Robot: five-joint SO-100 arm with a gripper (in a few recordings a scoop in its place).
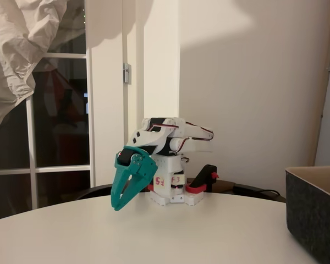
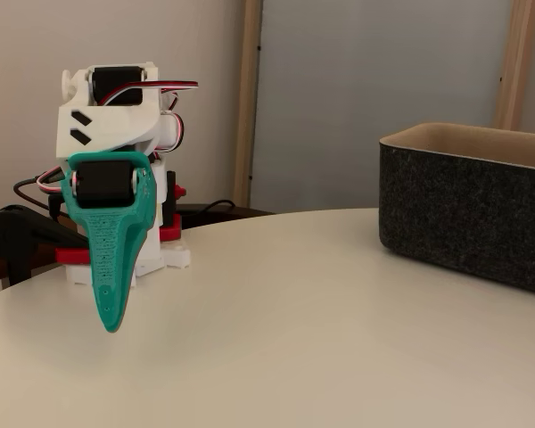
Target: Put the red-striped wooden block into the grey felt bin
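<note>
In a fixed view, the folded arm's jaws (image 1: 119, 205) point down at the table (image 1: 154, 231), narrowed to a tip, holding nothing; the bin (image 1: 313, 212) sits far right. In another fixed view, the jaws (image 2: 112, 325) show edge-on; the bin (image 2: 468, 214) stands well apart, with bare table (image 2: 276, 321) between.

A broad stretch of bare, pale round table (image 2: 321, 303) lies open between the teal two-finger gripper (image 2: 111, 325) and the large charcoal-grey felt bin (image 2: 464, 214). The bin's straight walls rise as the one barrier; its top is open. The gripper's tips hang well above the tabletop.
</note>
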